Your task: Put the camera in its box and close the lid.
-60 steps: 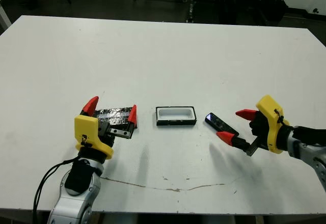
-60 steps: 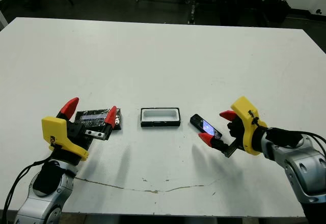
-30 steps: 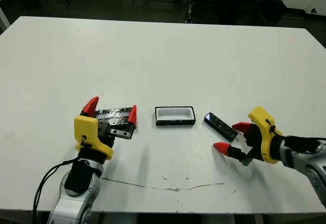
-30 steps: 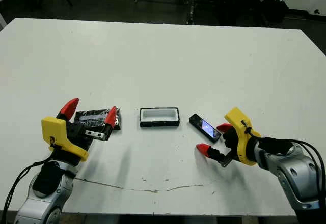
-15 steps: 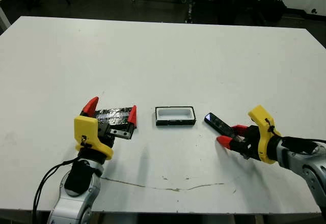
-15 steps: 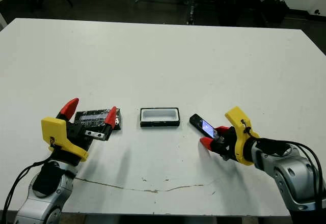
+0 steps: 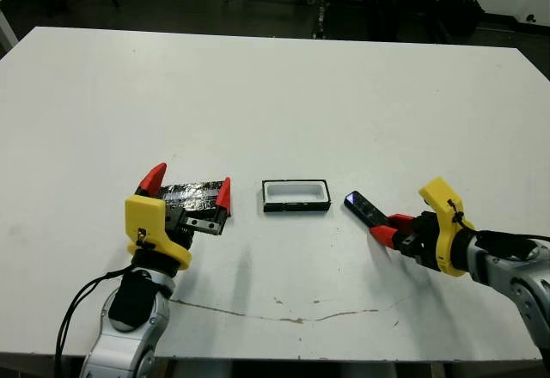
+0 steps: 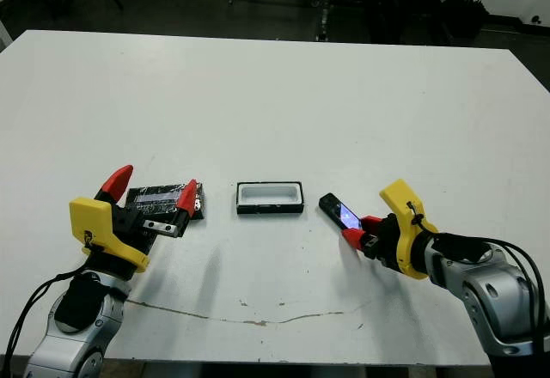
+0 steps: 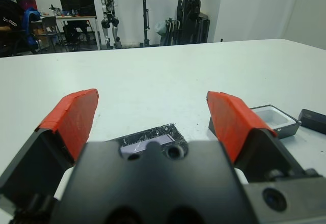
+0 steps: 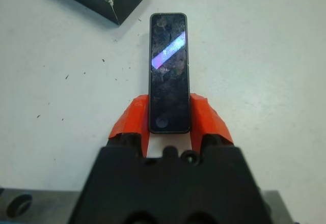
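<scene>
While pinched in right jaws, camera [image 10: 169,71].

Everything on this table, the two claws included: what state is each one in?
camera: flat on the table, near end clamped between the right tool's fingers.
box: open, white lining bare, nothing inside.
lid: off the box, flat on the table.
right tool: shut on the camera.
left tool: open, holding nothing.

Slim black camera [image 10: 169,74] lies beside the open white-lined box [image 7: 296,196] (crinkly lid [image 7: 192,194] farther left).
</scene>
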Action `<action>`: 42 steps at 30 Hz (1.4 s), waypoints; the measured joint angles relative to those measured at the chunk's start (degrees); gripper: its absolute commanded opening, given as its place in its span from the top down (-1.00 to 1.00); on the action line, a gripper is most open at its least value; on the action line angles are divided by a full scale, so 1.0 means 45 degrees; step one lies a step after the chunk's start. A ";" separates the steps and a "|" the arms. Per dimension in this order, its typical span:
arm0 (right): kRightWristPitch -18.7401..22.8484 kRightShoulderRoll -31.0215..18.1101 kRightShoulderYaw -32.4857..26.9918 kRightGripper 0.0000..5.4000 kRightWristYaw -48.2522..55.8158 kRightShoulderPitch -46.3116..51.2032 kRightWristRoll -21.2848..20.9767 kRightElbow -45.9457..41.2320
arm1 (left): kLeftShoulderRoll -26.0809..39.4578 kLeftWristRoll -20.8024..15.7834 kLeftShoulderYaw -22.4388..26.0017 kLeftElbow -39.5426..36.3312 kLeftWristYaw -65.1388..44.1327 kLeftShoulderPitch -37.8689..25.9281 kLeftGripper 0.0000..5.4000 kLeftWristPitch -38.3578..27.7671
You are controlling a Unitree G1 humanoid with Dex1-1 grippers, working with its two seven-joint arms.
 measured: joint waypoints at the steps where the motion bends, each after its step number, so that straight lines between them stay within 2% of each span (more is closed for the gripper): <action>1: -0.0002 -0.0027 0.0013 0.39 0.0052 -0.0043 -0.0009 0.0033 | 0.0001 0.0001 -0.0001 0.0000 0.0000 0.0000 -1.00 0.0000; 7: -0.0350 -0.0594 0.0099 0.39 0.1040 -0.0784 -0.0082 0.0323 | 0.0004 0.0039 -0.0014 -0.0001 0.0006 0.0006 -1.00 0.0001; 11: -0.0793 -0.1181 0.0228 0.39 0.2042 -0.2777 -0.0234 0.0902 | 0.0011 -0.0019 0.0013 -0.0002 -0.0034 0.0015 -1.00 0.0001; 15: -0.2128 -0.1632 0.0694 0.39 0.3390 -0.5497 -0.0711 0.2352 | 0.0015 -0.0019 0.0008 -0.0017 -0.0037 0.0021 -1.00 0.0012; 17: -0.3153 -0.1604 0.1083 0.39 0.4161 -0.6492 -0.1021 0.3525 | 0.0019 -0.0030 0.0012 -0.0019 -0.0073 0.0022 -1.00 0.0013; 20: -0.4854 -0.1395 0.1835 0.39 0.5034 -0.7678 -0.1843 0.5427 | 0.0032 -0.0025 0.0013 -0.0039 -0.0105 0.0054 -1.00 0.0022; 22: -0.5519 -0.1132 0.2302 0.39 0.5645 -0.8457 -0.2319 0.6554 | 0.0037 -0.0024 0.0012 -0.0075 -0.0106 0.0082 -1.00 0.0029; 32: -0.6196 0.0511 0.4358 0.39 0.8763 -1.1541 -0.3921 1.0357 | 0.0037 -0.0036 -0.0007 -0.0095 -0.0183 0.0057 -1.00 0.0050; 37: -0.6742 0.1172 0.4735 0.39 0.9598 -1.1891 -0.4423 1.1655 | 0.0033 -0.0037 -0.0016 -0.0091 -0.0183 0.0061 -1.00 0.0046; 42: -0.7352 0.1485 0.4841 0.39 1.0273 -1.1900 -0.4705 1.1858 | 0.0031 -0.0039 -0.0024 -0.0008 -0.0214 0.0060 -1.00 0.0001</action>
